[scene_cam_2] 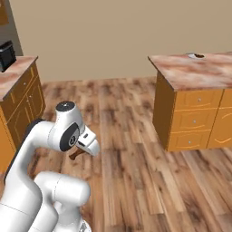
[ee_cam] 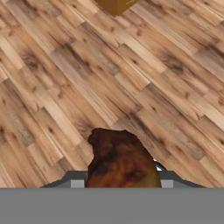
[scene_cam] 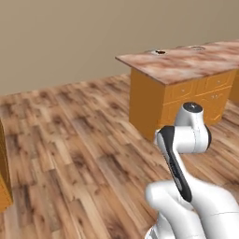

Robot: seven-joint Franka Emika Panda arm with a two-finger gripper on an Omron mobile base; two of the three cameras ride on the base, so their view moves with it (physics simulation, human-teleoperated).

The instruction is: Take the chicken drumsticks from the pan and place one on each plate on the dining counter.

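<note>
My gripper [ee_cam: 121,181] is shut on a dark brown chicken drumstick [ee_cam: 120,159], which bulges up between the two fingertips. In the right base view the gripper [scene_cam_2: 84,147] hangs low over the wooden floor with the drumstick [scene_cam_2: 76,153] poking out beneath it. The dining counter [scene_cam: 186,63] stands ahead to the right, well away from the gripper. On its far edge lie a dark-rimmed plate [scene_cam: 158,52] and a pale plate [scene_cam: 197,48]. Two plates show at the far edge of the dining counter [scene_cam_2: 199,72]. The pan is out of view.
A narrower marbled worktop with orange drawers [scene_cam_2: 16,86] runs along the left, with a black appliance [scene_cam_2: 6,54] on it. An orange cabinet corner [scene_cam: 3,186] sits at the left edge. Wooden floor [scene_cam: 79,140] spreads between the robot and the island.
</note>
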